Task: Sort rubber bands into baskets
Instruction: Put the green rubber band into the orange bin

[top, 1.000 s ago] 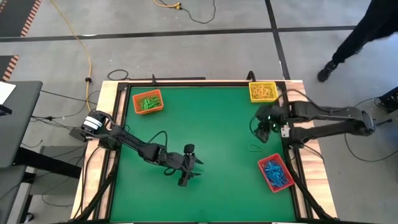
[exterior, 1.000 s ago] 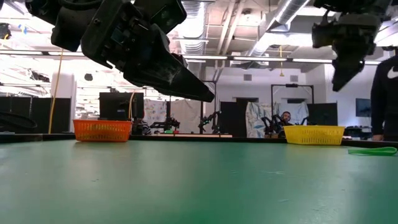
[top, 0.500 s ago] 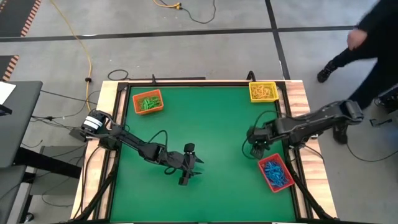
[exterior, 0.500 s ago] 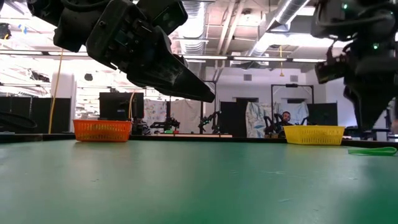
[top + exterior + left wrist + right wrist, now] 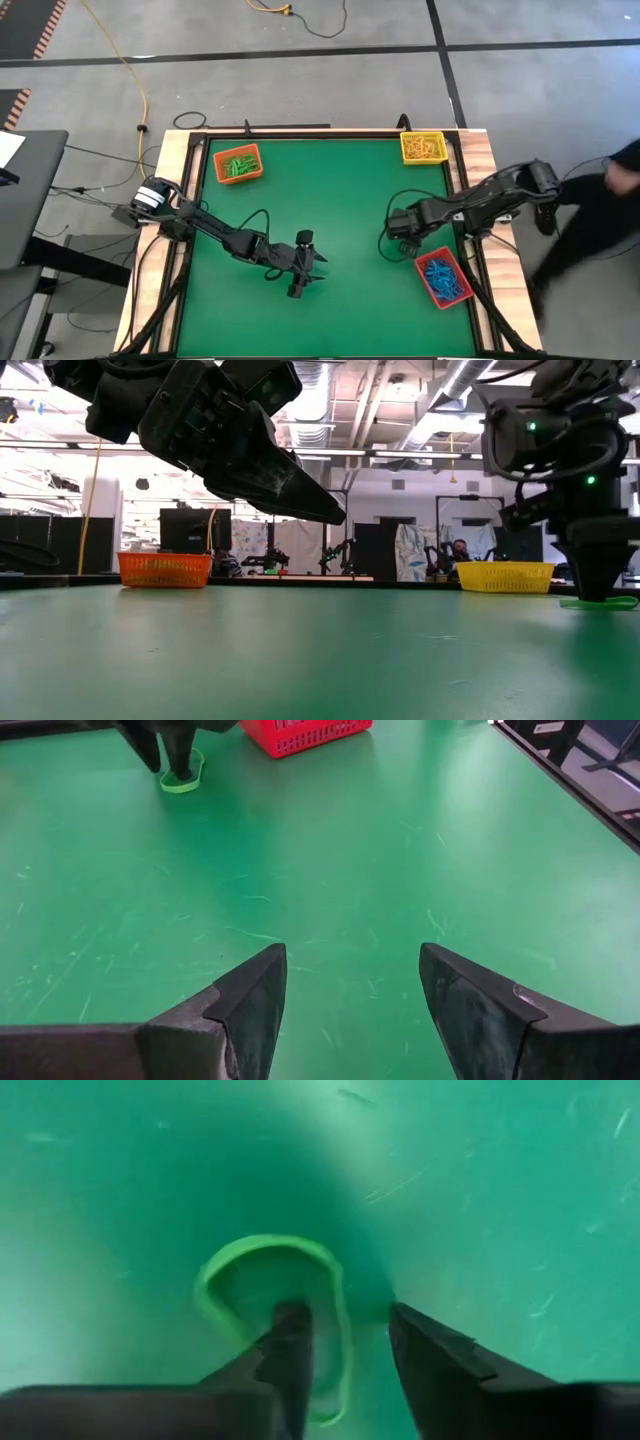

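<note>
right jaws: right gripper (image 5: 345, 1350) apart, straddling one side of the green band (image 5: 268, 1250) flat on the surface (image 5: 330, 210), one finger inside the loop
left jaws: left gripper (image 5: 350, 985) wide apart, idle mid-surface, holding nothing
step: pickup of a stray green band, prob not pinched yet
next: close, lift, carry across to orange basket (image 5: 238, 164) w/ the greens
other baskets: red basket (image 5: 443, 277) just beside w/ blues, yellow basket (image 5: 422, 147) at far corner

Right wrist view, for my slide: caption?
Right gripper down on the mat, open fingers straddling one side of a green band.
</note>
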